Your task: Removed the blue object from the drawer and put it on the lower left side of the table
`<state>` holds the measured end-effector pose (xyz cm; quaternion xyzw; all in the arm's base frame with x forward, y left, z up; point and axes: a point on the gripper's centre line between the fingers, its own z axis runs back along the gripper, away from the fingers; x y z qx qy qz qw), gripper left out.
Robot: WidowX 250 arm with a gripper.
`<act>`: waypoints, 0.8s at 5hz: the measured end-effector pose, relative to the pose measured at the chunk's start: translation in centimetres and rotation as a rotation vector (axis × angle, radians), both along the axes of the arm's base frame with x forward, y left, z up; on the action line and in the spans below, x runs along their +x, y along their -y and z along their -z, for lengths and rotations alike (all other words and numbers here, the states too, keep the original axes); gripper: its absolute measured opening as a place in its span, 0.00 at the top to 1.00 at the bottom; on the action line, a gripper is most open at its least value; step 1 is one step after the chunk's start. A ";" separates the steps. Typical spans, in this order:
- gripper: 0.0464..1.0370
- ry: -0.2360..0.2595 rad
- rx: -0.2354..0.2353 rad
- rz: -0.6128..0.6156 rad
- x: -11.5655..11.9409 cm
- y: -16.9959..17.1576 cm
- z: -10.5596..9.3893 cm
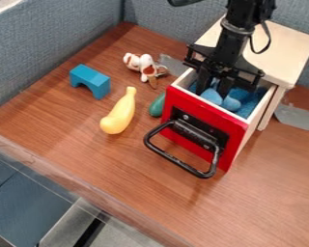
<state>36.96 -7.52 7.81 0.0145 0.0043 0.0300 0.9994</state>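
The arm comes in from the top edge and hangs steeply down, its tool pointing into the open drawer. The tool's fingers stand apart, reaching down at the blue object; whether they touch it, I cannot tell. That object lies inside the drawer, whose wooden walls and red front rise around the fingertips. A black handle juts from the front. Beside the drawer on the surface is a green object, then a yellow one, a dog toy and a blue arch block.
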 end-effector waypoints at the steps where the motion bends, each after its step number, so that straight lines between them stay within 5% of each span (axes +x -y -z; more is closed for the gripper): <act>1: 0.82 0.045 -0.010 0.014 -0.4 0.2 -2.2; 4: 0.83 0.163 -0.009 -0.052 -2.9 -2.5 -8.7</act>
